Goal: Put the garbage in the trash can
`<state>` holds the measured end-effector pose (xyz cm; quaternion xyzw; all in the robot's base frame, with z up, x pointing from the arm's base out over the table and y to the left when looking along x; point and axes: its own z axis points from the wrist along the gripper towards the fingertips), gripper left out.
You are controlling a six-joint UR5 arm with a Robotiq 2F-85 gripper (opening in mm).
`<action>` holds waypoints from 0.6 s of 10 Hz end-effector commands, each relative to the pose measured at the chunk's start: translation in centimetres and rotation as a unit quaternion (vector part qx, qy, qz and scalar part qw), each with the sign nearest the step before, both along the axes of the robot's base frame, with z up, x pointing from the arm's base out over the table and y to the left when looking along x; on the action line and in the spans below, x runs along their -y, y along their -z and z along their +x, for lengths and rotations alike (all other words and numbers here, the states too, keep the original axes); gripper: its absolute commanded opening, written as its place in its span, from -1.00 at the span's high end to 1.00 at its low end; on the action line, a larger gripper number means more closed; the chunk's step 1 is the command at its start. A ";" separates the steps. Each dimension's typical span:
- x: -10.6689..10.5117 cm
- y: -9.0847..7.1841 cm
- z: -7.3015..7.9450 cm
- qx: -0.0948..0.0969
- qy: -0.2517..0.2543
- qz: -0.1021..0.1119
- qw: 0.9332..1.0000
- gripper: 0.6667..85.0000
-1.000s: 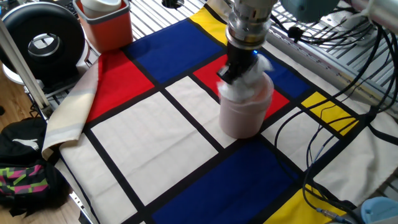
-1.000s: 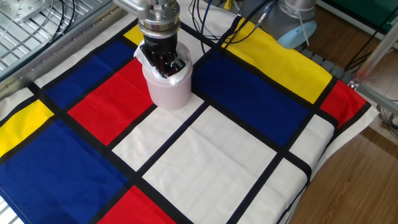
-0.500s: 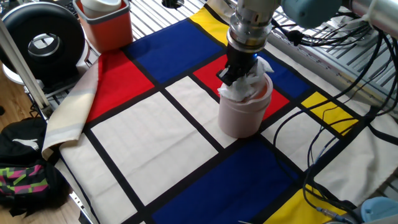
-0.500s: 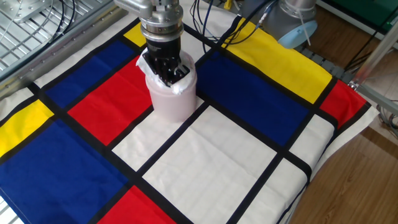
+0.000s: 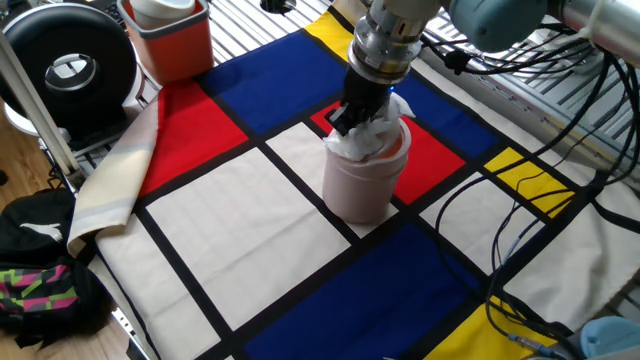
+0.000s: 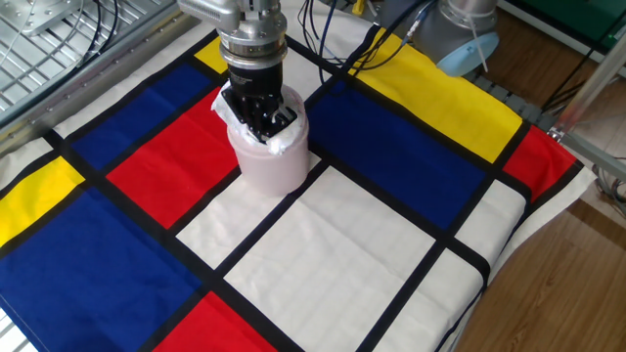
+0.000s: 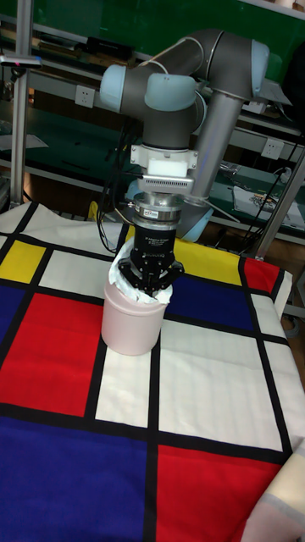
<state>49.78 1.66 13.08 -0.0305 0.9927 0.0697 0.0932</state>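
On checkered cloth [image 6: 372, 235], white crumpled garbage [image 5: 372, 137] tops pink trash can [image 5: 359, 187].

we see the black two-finger gripper [image 5: 352, 118] pointing down into the top of the small pale pink cylindrical plastic trash can [image 5: 360, 182], its tips buried in the crumpled wad of white tissue paper [image 5: 372, 136] that bulges out of the can's mouth; whether the jaws are parted we cannot tell. the can stands upright on the cloth of blue, red, white and yellow rectangles with black lines [image 5: 250, 215], at the edge of a red patch. at upper left sit a red-orange square bin with a white insert [image 5: 170, 34] and a black round device [image 5: 68, 62]. black cables [image 5: 530, 190] trail at right.
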 end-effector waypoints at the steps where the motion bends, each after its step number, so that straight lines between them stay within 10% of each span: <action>1: 0.5 0.0 -0.3 -0.010 -0.026 -0.007 1.000 0.68; 6: -0.8 -0.8 0.2 -0.015 0.002 -0.019 1.000 0.77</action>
